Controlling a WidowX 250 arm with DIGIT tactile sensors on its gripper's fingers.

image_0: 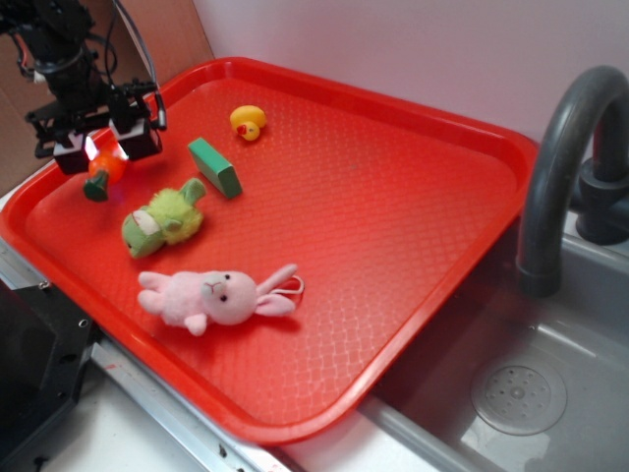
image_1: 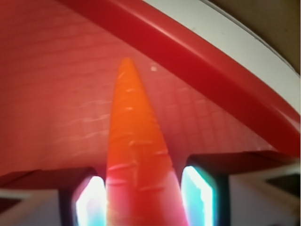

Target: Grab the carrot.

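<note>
Carrot framed between the tool's pads, grasp made or about to be

Closest to the wrist camera, the carrot [image_1: 136, 160] runs lengthwise up the middle of the picture with a glowing pad [image_1: 90, 202] on each side, both right against its orange flanks, though whether they press or merely flank it cannot be told. From the outside view the tool [image_0: 105, 149] sits low at the far left corner of the red tray [image_0: 393, 295], astride the carrot [image_0: 104, 169], whose green stub pointing toward the near edge shows below the pads. Reaching and lining up look finished; what seems left is a lift, and the squeeze before it if that has not already come. A green block [image_0: 215, 166], fuzzy green toy [image_0: 162, 218], pink bunny [image_0: 216, 297] and yellow duck [image_0: 248, 122] lie apart, untouched.
</note>
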